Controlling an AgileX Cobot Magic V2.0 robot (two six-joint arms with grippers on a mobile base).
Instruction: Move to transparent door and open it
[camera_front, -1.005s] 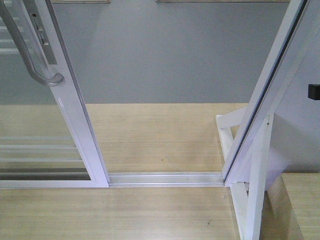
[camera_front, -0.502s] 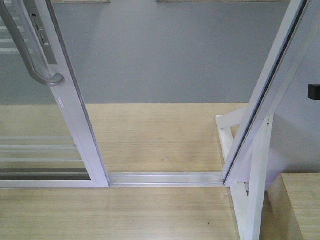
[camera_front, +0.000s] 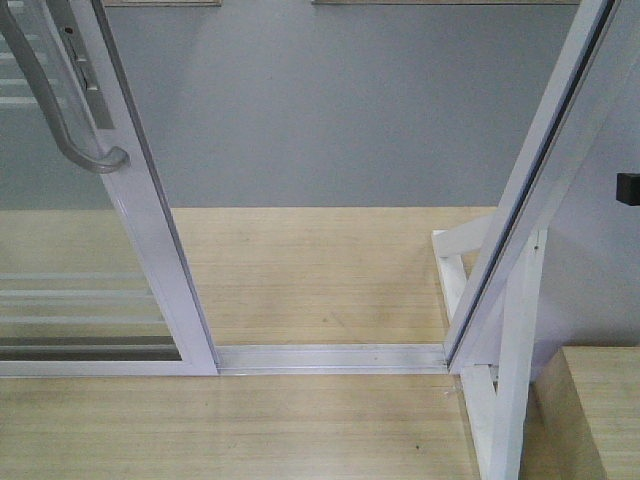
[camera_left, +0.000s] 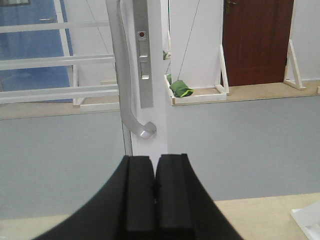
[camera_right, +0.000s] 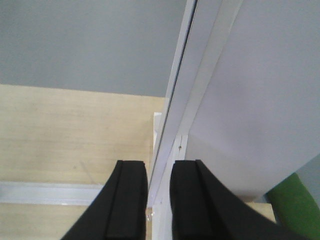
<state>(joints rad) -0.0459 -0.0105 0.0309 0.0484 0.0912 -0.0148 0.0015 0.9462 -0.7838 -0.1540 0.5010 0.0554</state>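
Note:
The transparent door (camera_front: 150, 230) stands at the left of the front view, its white stile carrying the curved grey handle (camera_front: 60, 110) and its glass crossed by thin white bars. A wide gap lies between it and the fixed frame (camera_front: 540, 170). In the left wrist view the door stile (camera_left: 150, 75) and handle (camera_left: 122, 90) are straight ahead, beyond my left gripper (camera_left: 155, 165), which is shut and empty and not touching them. My right gripper (camera_right: 159, 170) is slightly open and empty, pointing at the fixed frame's edge (camera_right: 200, 75).
A metal floor track (camera_front: 330, 355) crosses the wooden floor between door and frame. A white braced support post (camera_front: 510, 380) stands at the lower right, with a wooden box edge (camera_front: 600, 400) beside it. A grey floor lies beyond the opening.

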